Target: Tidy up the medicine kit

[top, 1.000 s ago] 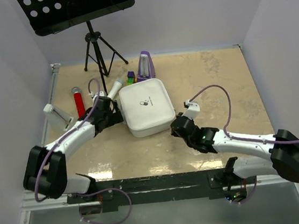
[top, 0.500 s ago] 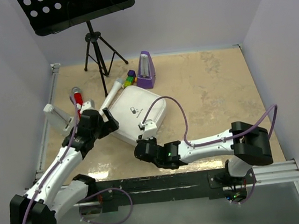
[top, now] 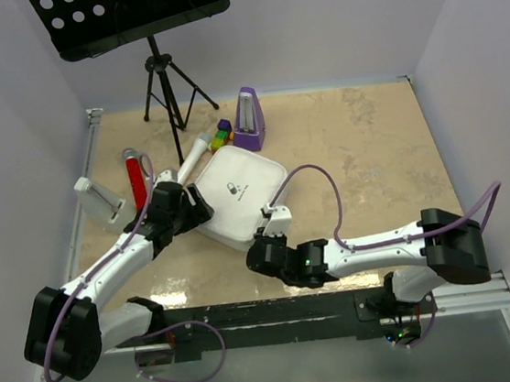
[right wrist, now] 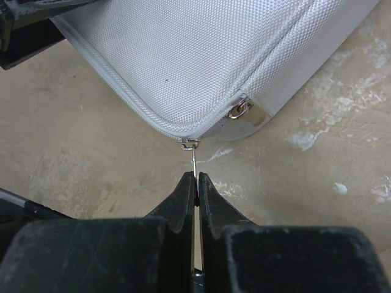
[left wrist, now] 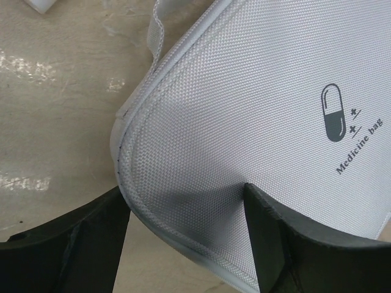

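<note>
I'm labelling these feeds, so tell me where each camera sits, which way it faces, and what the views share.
Top: fixed above and behind the bases, looking down on the table; both arms show, flanking the kit.
Left wrist: on the left arm, looking past the left fingers at a plain corner of the kit between them.
Right wrist: on the right arm, looking past the right fingers, shut on the zip pull at another kit corner.
Shared: all three show the kit.
</note>
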{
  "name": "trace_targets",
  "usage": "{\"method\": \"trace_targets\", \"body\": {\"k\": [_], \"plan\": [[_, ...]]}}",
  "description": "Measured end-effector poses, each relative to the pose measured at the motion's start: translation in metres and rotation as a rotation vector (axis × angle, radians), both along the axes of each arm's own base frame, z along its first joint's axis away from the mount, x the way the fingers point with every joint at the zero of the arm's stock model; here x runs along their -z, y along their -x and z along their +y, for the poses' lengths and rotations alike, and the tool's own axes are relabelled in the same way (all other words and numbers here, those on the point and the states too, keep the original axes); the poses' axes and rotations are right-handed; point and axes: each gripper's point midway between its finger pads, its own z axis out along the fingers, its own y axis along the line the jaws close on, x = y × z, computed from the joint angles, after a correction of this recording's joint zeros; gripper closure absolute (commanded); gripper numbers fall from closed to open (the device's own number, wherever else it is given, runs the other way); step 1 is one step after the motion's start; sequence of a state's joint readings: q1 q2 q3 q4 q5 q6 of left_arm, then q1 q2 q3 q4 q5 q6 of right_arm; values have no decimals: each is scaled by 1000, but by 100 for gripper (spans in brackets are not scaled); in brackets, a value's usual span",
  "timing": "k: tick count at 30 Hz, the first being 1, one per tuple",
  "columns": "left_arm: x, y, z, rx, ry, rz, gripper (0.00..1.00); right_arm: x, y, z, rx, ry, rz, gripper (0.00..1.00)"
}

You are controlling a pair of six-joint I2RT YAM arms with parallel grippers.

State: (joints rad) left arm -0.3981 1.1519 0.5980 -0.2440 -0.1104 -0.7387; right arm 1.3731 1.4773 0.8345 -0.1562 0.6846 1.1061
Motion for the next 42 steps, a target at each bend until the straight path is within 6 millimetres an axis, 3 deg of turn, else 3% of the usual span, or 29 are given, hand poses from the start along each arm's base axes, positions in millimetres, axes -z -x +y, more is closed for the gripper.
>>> {"method": "trace_targets", "body": {"k": [7,9,10,12,13,15,19,25,29,35,38,42], "plan": [[2,-3,-18,59,67,-14,35,-2,9,-31,98,-138,75,100],[2,-3,-24,79,84,-10,32,-3,12,-36,108,-175,95,100],[2,-2,-25,86,90,-9,24,-3,13,-38,112,-186,99,100],[2,-2,-28,97,98,-6,10,-5,14,-40,110,-197,100,80],[3,-1,-27,97,91,-3,5,-6,14,-42,106,-191,96,64],[4,-1,-23,92,75,-2,0,-6,16,-45,88,-171,90,44],[-8,2,-8,61,35,-33,0,-17,22,-51,36,-147,61,26],[-59,8,22,-17,-21,-187,0,-67,11,-49,25,-191,-40,18],[-88,6,43,-103,-70,-258,0,-100,-3,-69,90,-224,-145,8],[-83,9,64,-178,-177,-191,0,-158,-37,-128,274,-314,-314,5],[-78,16,69,-182,-200,-166,0,-168,-49,-153,350,-301,-365,5],[-84,22,72,-180,-190,-202,0,-167,-53,-160,367,-257,-388,5]]}}
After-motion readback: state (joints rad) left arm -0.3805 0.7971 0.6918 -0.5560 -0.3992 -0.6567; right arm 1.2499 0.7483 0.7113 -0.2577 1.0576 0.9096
